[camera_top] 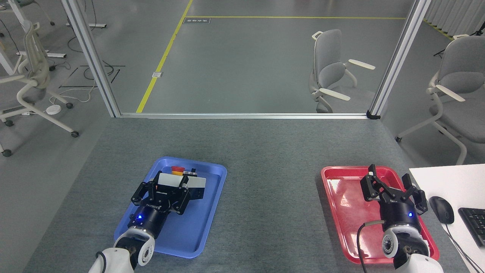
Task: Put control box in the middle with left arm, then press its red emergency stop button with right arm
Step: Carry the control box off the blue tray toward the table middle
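The control box (196,183) hangs tilted over the far part of the blue tray (189,235). Its light grey body faces me end-on. The big red emergency stop button (177,169) pokes up at its far top edge, and the other controls are mostly hidden. My left gripper (170,182) is shut on the box's near end, with black fingers on both sides. Far to the right, my right gripper (392,185) stands open over the red tray (341,204) with nothing between its fingers. A grey cable loops by its wrist.
A white desk (451,182) with a black mouse (441,209) and keyboard (473,223) adjoins the right tray. An aluminium frame (242,115) runs along the table's far edge. Grey felt table (273,197) lies between the two trays.
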`<state>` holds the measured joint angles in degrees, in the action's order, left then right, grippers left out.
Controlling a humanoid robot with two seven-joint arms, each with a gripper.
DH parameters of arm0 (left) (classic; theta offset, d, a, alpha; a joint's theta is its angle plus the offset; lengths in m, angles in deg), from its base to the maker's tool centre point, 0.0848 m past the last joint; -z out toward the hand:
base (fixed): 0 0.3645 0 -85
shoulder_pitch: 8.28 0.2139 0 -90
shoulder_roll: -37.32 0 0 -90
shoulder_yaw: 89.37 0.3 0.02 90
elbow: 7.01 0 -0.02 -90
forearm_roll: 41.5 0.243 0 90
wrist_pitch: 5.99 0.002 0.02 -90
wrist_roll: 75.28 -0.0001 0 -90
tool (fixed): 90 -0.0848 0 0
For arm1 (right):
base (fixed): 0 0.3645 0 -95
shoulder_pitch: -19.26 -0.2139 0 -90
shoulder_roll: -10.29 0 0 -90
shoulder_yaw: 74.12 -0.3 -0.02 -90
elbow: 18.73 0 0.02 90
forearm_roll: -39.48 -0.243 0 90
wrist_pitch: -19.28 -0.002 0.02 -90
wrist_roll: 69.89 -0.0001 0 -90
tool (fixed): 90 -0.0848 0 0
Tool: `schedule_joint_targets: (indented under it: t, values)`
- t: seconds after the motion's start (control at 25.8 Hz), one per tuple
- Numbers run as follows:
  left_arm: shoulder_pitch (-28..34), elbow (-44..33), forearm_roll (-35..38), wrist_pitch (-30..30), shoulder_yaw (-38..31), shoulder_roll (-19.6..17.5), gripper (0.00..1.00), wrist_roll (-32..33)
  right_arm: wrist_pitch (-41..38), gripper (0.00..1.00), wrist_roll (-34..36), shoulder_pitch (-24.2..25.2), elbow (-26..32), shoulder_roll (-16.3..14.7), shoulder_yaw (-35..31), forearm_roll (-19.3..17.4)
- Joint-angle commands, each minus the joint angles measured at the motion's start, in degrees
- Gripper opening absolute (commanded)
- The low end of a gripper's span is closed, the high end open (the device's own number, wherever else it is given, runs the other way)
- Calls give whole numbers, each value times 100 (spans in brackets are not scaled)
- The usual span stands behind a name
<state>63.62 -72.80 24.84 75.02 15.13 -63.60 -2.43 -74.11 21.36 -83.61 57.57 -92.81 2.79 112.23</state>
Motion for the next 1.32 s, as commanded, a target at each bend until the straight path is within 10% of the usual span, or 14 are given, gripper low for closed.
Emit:
schedule_joint_targets:
  t: [0.0, 0.66, 1.28]
  values:
    - [-1, -267, -289, -15, 0, -148, 0, 10, -4, 98, -1, -5, -1, 0, 0, -6]
    - [640, -2078, -1282, -41, -140, -552, 0, 185, -4, 98, -10, -5, -1, -9, 0, -6]
    - [1405, -2860, -552, 29, 1029, 222, 0, 194, -4, 98, -10, -5, -1, 0, 0, 3]
